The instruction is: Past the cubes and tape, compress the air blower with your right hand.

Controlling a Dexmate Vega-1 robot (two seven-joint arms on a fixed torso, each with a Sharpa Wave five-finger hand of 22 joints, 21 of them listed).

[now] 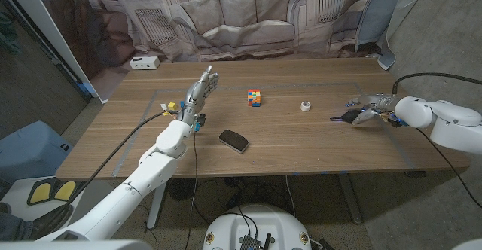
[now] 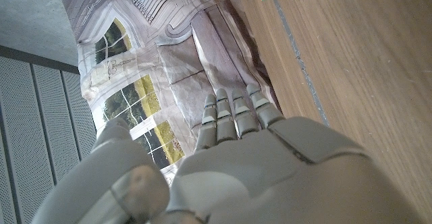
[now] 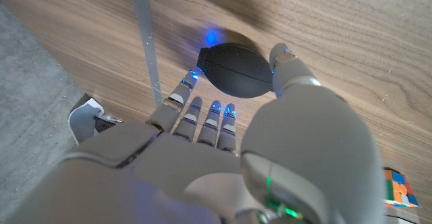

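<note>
Both sides of right robot hand [image 3: 223,126] touch air blower [image 3: 236,70].

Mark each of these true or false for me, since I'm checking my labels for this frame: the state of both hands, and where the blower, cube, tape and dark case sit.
1. The right hand has its fingers around the blower. True: the right wrist view shows a finger and the thumb on either side of the black bulb.
2. The left hand holds the cube. False: it is raised, fingers apart, holding nothing; the cube stands alone on the table.
3. The tape lies between the cube and the right hand. True.
4. The dark case sits on top of the cube. False: it lies on the table, nearer the robot.
</note>
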